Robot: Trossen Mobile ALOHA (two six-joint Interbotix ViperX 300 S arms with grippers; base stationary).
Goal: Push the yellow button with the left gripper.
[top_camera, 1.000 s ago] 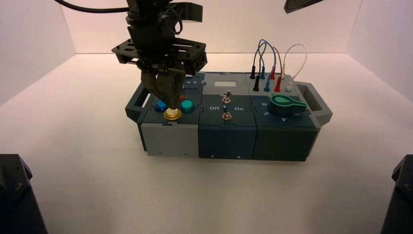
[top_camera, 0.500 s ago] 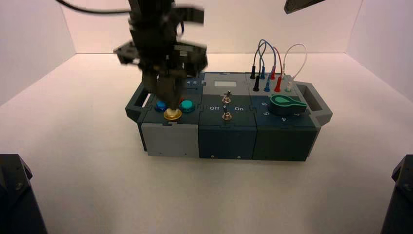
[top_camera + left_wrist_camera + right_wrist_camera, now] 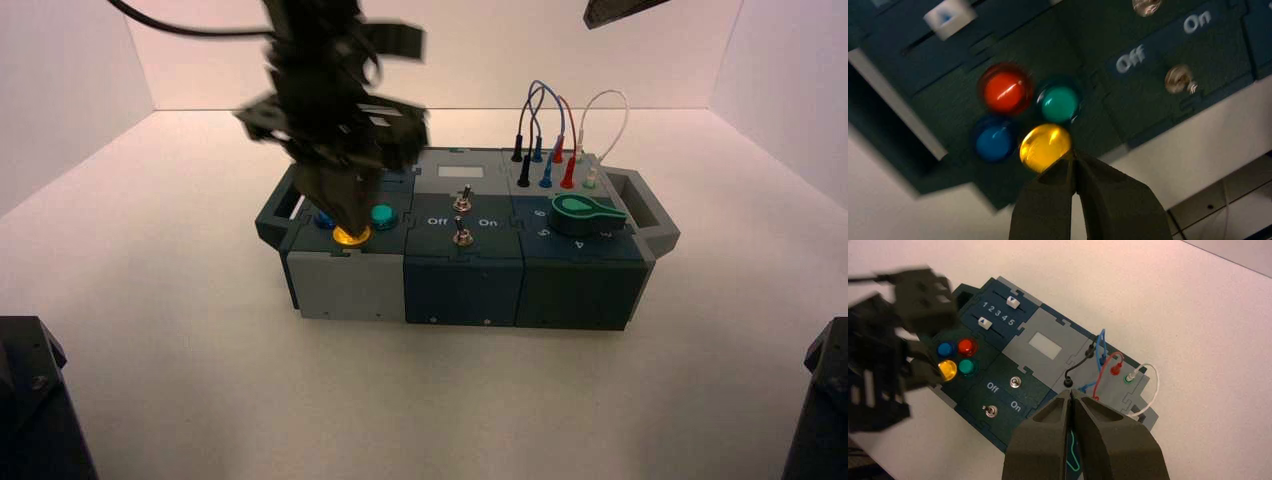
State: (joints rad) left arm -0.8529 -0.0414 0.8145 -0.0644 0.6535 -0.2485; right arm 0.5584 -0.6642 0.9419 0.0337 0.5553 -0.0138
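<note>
The yellow button (image 3: 352, 236) sits at the front of the button cluster on the left end of the box (image 3: 345, 285). My left gripper (image 3: 350, 224) comes down on it from above, shut, with its wedge tip touching the button's top. In the left wrist view the closed tip (image 3: 1074, 156) rests against the edge of the amber, glowing yellow button (image 3: 1044, 146). The right wrist view shows the yellow button (image 3: 947, 369) with the left gripper's tip (image 3: 923, 367) against it. My right gripper (image 3: 1070, 392) hangs shut, high above the box's wired end.
Close around the yellow one are a red button (image 3: 1005, 93), a teal button (image 3: 1059, 103) and a blue button (image 3: 994, 142). Two toggle switches (image 3: 462, 219) marked Off and On, a green knob (image 3: 585, 211) and plugged wires (image 3: 556, 150) lie rightward. Dark bases (image 3: 30, 400) fill the lower corners.
My left gripper has dropped slightly and tilted, so its tip now covers the yellow button's cap. The box has shifted slightly. The right arm has stayed where it was.
</note>
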